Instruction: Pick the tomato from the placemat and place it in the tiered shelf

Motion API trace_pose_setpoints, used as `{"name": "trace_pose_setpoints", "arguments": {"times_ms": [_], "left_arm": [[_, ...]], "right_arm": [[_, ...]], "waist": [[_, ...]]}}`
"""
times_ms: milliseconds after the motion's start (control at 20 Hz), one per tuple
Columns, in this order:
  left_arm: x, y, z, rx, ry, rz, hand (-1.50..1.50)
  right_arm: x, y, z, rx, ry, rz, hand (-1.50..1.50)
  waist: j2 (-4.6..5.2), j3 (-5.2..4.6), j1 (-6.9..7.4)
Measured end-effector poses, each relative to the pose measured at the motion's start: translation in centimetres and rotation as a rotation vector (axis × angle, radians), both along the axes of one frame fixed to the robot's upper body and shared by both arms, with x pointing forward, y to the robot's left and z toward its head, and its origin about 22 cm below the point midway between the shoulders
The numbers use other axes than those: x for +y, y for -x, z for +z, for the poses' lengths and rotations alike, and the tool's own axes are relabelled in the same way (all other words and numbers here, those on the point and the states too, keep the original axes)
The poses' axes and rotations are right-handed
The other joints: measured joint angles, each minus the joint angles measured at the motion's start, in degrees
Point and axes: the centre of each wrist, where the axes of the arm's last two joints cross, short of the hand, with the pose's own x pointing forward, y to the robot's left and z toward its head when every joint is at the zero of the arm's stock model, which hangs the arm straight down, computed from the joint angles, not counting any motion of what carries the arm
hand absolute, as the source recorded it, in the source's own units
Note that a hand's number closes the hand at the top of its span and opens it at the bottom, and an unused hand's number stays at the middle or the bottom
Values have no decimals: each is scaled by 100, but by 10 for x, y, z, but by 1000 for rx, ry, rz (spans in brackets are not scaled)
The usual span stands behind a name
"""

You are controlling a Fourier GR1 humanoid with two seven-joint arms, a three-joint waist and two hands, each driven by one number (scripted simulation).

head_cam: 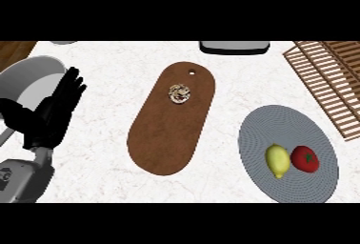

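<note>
A red tomato [305,158] with a green stem lies on the round grey placemat [281,125] at the lower right, right beside a yellow lemon [277,160]. The slatted wooden tiered shelf [332,81] stands at the upper right edge, beyond the placemat. My left hand [51,112] shows at the far left, open with fingers straight and pointing up, far from the tomato. My right hand does not show.
A long brown cutting board [169,128] lies in the middle with a small speckled round item [180,93] near its far end. A grey pot [28,78] sits behind my left hand. A dark-rimmed white object [235,46] stands at the top edge.
</note>
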Motion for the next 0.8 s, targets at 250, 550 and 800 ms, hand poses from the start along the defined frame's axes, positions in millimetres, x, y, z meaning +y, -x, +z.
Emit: {"name": "trace_pose_setpoints", "arguments": {"times_ms": [250, 550, 800], "left_arm": [[-9, -3, 1, 2, 2, -9, 0], [-5, -8, 2, 4, 2, -11, 0], [-8, -4, -2, 8, 0, -6, 0]], "right_arm": [[50, -5, -11, 76, 88, -35, -150], [84, -17, -32, 200, 191, -54, -150], [104, -23, -42, 272, 277, -73, -150]], "waist": [[2, 16, 54], [3, 24, 53], [-10, 28, 6]]}}
